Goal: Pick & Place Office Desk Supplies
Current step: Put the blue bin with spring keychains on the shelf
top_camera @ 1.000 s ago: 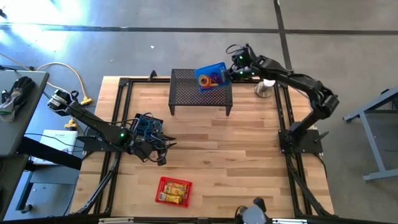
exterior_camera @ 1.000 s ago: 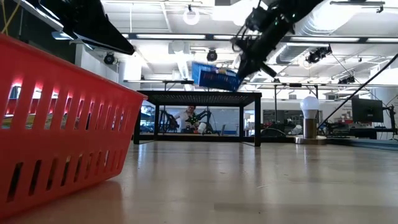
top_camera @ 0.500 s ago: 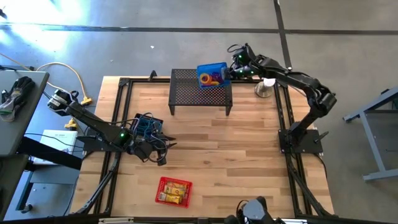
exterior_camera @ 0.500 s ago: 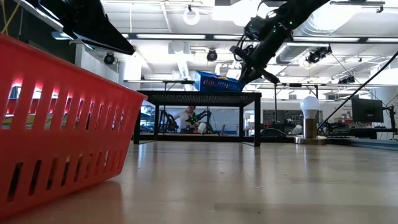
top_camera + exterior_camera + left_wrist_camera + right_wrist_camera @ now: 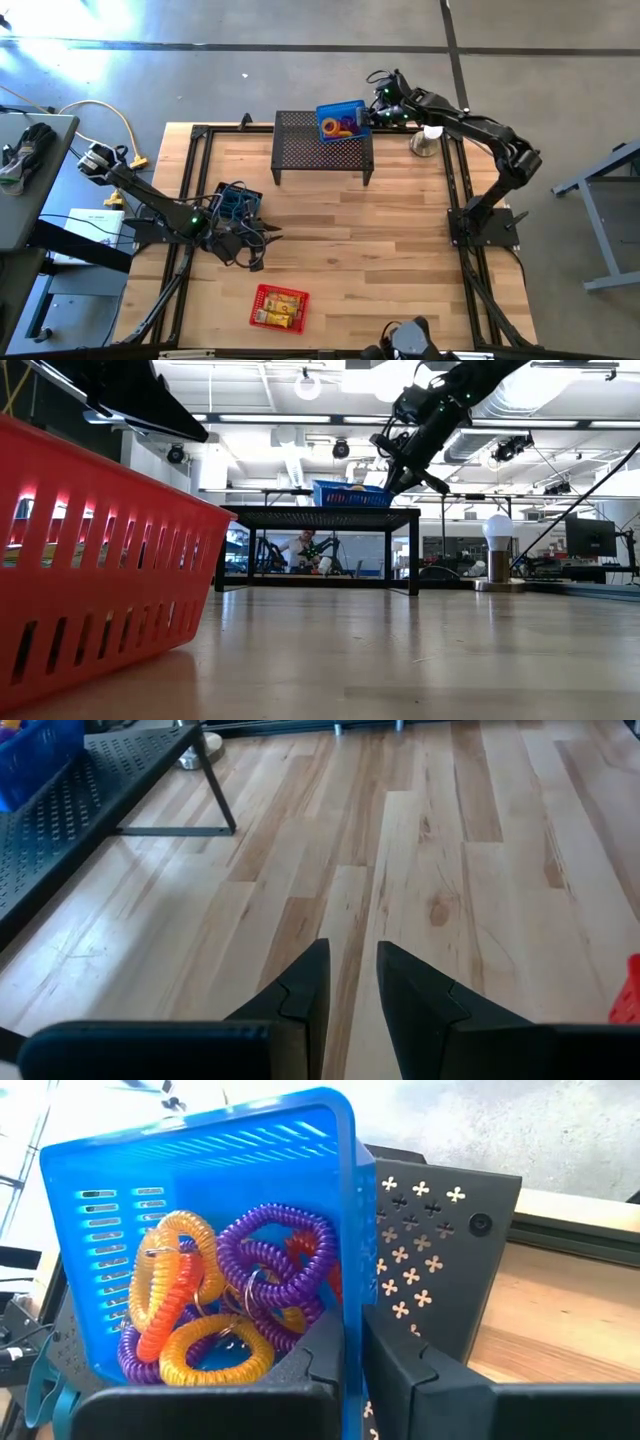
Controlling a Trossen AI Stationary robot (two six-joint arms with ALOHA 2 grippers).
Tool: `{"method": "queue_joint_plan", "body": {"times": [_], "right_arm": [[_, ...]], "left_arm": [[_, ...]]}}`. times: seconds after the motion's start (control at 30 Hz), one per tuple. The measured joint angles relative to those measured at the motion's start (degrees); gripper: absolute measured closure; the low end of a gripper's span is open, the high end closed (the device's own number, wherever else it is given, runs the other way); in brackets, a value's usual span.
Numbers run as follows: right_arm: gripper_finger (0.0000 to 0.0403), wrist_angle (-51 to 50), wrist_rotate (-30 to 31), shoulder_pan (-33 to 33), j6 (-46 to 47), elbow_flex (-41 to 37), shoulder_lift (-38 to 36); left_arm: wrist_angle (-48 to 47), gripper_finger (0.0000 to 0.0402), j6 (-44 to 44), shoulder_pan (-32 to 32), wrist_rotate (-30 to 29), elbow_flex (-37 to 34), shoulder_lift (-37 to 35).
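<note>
My right gripper (image 5: 350, 1355) has lowered the blue basket (image 5: 340, 121) level onto the black mesh stand (image 5: 322, 150) at twelve o'clock, fingers pinching its wall; coiled rings (image 5: 215, 1305) inside. Left gripper (image 5: 350, 982) slightly parted, empty, partly cropped.

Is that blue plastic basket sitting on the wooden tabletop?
No, the blue plastic basket rests on top of the black mesh stand, raised above the wood.

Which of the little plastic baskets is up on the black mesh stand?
The blue basket, full of coiled rings, sits on the mesh stand with the right claw on its wall. The red basket lies on the table.
</note>
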Motion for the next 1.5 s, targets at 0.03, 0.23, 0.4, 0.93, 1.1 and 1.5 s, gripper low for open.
{"method": "queue_joint_plan", "body": {"times": [0.03,0.23,0.4,0.93,1.1,1.5], "right_arm": [[0.0381,0.0,-0.06,0.0,0.0,0.0,0.0],[0.0381,-0.02,-0.22,0.02,-1.1,0.0,-0.04],[0.038,0.14,-1.24,0.02,-1.07,0.0,-0.07],[0.038,-2.44,-1.57,0.02,-1.18,0.0,-3.02],[0.038,-4.89,-2.82,0.0,-2.49,0.0,-2.56],[0.0356,-5.34,-7.34,0.02,-4.47,0.0,-2.56]], "left_arm": [[0.0,0.0321,0.0,0.0,0.0,0.0,0.02],[0.0,0.0321,0.02,0.02,-0.04,0.0,0.01],[0.0,0.0321,0.04,0.02,-0.04,0.0,0.0],[-0.09,0.0321,0.04,0.02,-0.05,0.0,0.02],[-0.09,0.0321,-0.16,0.02,-0.07,0.0,0.01],[-0.1,0.0321,-0.15,0.02,-0.07,0.0,0.01]]}}
